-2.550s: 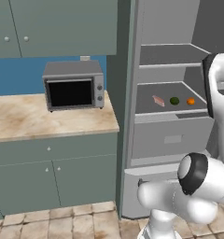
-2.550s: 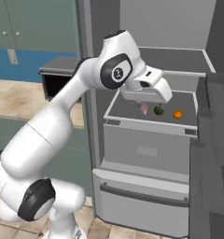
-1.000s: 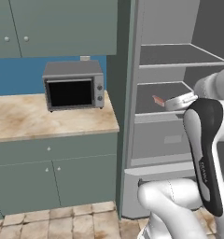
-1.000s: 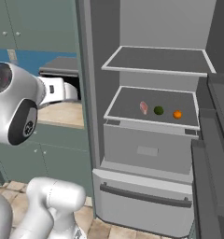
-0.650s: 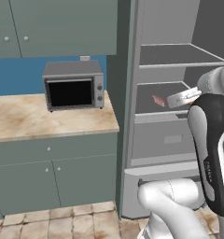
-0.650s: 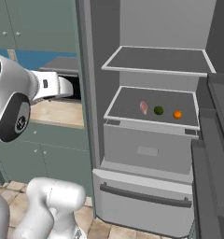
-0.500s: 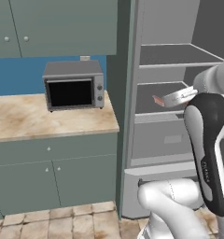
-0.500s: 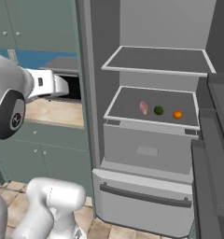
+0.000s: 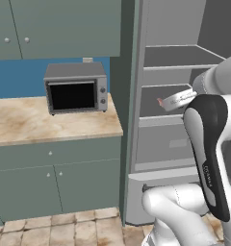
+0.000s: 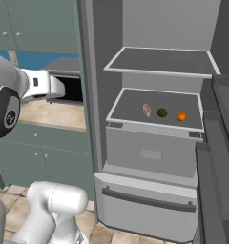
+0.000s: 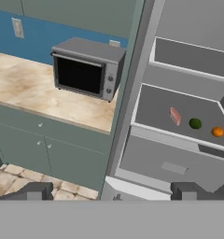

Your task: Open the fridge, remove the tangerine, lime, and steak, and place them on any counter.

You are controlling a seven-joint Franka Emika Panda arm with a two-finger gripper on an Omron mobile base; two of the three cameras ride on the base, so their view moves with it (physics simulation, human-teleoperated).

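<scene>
Hand view shows my claw (image 11: pixel 109 191) spread wide, empty, facing the open fridge (image 11: pixel 188 126). I judge the steak (image 11: pixel 175 116) soft and slippery, best pinched across its narrow middle.

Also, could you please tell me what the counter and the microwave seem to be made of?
The counter looks like polished beige marble or a laminate imitation, with brownish veining. The microwave looks like matte grey metal, with a dark glassy door.
</scene>
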